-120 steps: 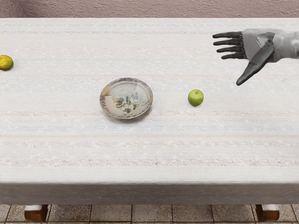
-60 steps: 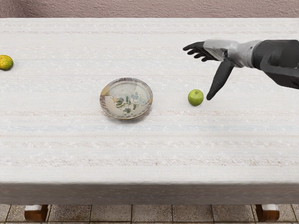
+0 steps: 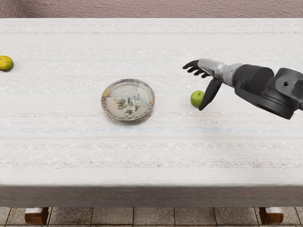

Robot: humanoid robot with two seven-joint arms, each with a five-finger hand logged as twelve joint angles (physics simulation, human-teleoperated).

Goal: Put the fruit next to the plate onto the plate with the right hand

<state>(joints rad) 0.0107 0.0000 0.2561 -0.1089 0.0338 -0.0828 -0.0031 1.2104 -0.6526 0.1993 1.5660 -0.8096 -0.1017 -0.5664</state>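
A small green apple [image 3: 196,98] lies on the white tablecloth, a short way right of a patterned ceramic plate [image 3: 128,99]. My right hand [image 3: 201,81] reaches in from the right edge and hovers just over the apple. Its fingers [image 3: 193,67] are spread above and behind the fruit, and the thumb hangs down along the apple's right side, hiding that edge. The hand holds nothing. The plate carries no fruit. My left arm does not show in the head view.
A yellow-orange citrus fruit [image 3: 5,63] sits at the far left edge of the table. The table's front edge [image 3: 151,189] runs across the lower part of the view, with tiled floor below.
My right hand has come down and leftward from the upper right, closing on the apple until its thumb overlaps the fruit's right side. Apple and plate have not moved.
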